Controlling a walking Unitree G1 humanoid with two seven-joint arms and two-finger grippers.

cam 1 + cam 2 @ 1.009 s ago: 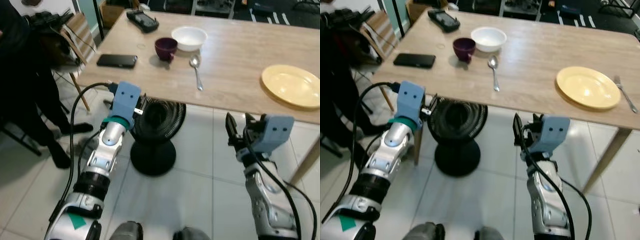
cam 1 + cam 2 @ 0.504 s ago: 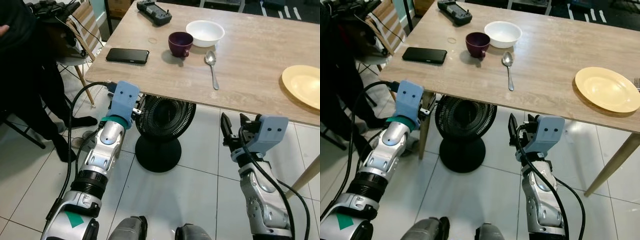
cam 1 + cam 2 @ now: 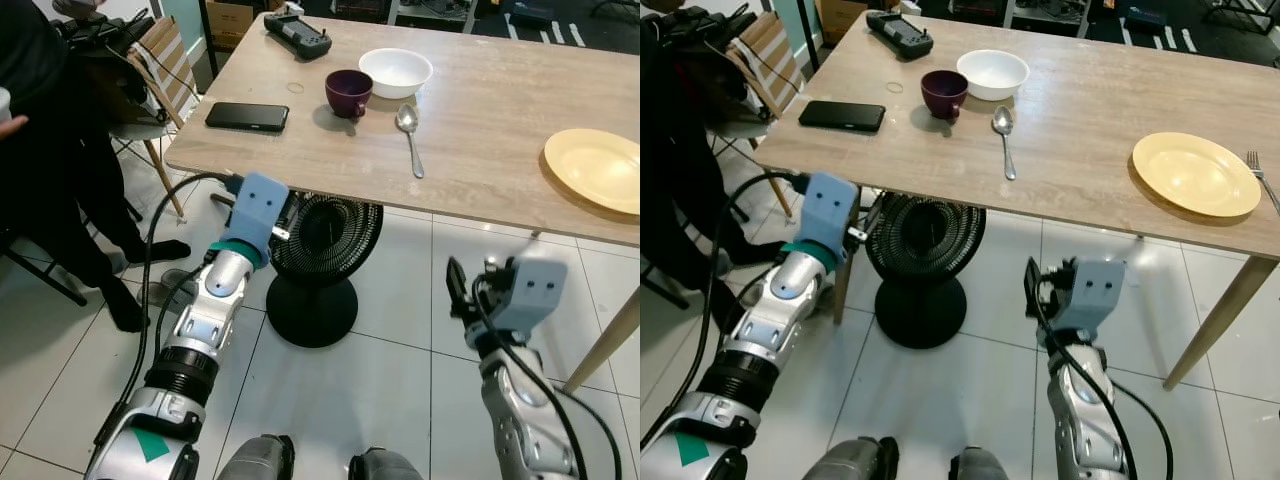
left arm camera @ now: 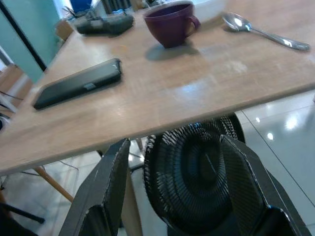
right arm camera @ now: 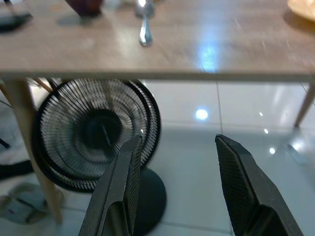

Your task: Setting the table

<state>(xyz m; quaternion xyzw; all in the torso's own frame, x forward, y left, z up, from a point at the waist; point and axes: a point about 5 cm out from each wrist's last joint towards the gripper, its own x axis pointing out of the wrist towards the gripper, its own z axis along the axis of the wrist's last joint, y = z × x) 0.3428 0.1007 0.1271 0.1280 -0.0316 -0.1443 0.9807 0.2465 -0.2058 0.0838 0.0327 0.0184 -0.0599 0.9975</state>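
Table: a wooden table (image 3: pixel 1090 90) stands ahead of and above both grippers, its near edge over them.
Obstacle: a black floor fan (image 3: pixel 322 250) sits under the table edge, straight ahead of the left gripper (image 4: pixel 177 196) and between the two arms.
Bystander: a person in dark clothes (image 3: pixel 50 170) stands well off beyond the left gripper's outer side, beside a chair (image 3: pixel 160 60).
Left arm: raised below the table edge, fingers spread wide, nothing between them.
Right arm: the right gripper (image 5: pixel 179 191) is held lower over the tiled floor (image 3: pixel 970 380), fingers spread and empty, aimed to the right of the fan.
Count: one yellow plate (image 3: pixel 1195 172), one fork (image 3: pixel 1262 180) beside it, one spoon (image 3: pixel 1004 135), one purple cup (image 3: pixel 943 93), one white bowl (image 3: pixel 992 72), one phone (image 3: pixel 842 115), one black controller (image 3: pixel 898 32), all on the table beyond the fingertips.
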